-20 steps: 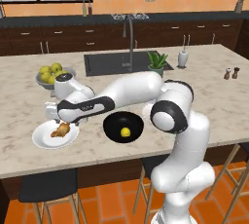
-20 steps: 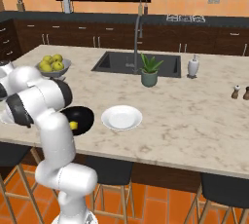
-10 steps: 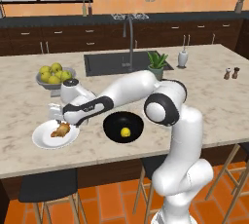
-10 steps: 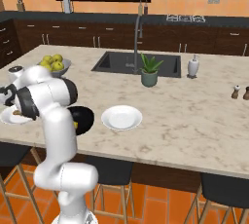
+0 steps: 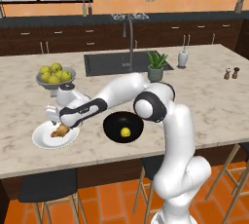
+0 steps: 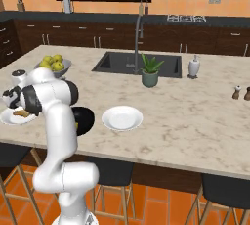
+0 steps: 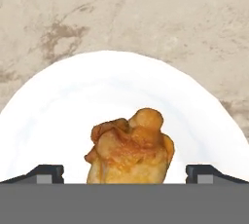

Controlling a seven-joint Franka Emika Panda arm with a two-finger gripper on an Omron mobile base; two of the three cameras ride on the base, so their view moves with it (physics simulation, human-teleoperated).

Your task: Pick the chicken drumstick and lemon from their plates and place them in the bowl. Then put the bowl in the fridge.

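- Right now the big marble counter (image 5: 204, 96) carries everything, with a dark sink (image 5: 121, 63) sunk into its far side and a tall tap (image 5: 130, 38) over it.
- And the white arm (image 5: 160, 121) rises at the near edge of the counter and bends far out to the left side of the left base view, its hand down low over a plate.
- Behind that hand sits a grey pedestal fruit bowl (image 5: 54, 79) heaped with yellow-green fruit, near the counter's left end.
- Next, the black bowl (image 5: 122, 126) stands near the front edge, just beside the arm's elbow, and the lemon (image 5: 125, 132) lies inside it, bright yellow against the dark bottom.
- Two white plates: the left plate (image 5: 44, 139) holds the meat, and the other plate (image 6: 122, 118) in the right base view lies bare, to the right of the bowl.
- A small potted plant (image 5: 156, 66) stands by the sink's right corner, with a white soap bottle (image 5: 183, 57) beyond it.
- Two little shakers (image 5: 231, 73) stand together far off on the right.
- On to the gripper (image 7: 124, 172): jaws spread wide, a tip on either side of the meat, holding nothing that I can see.
- Finally the chicken drumstick (image 7: 130, 146), golden-brown and lumpy, rests on the left plate right between those open tips in the hand view.
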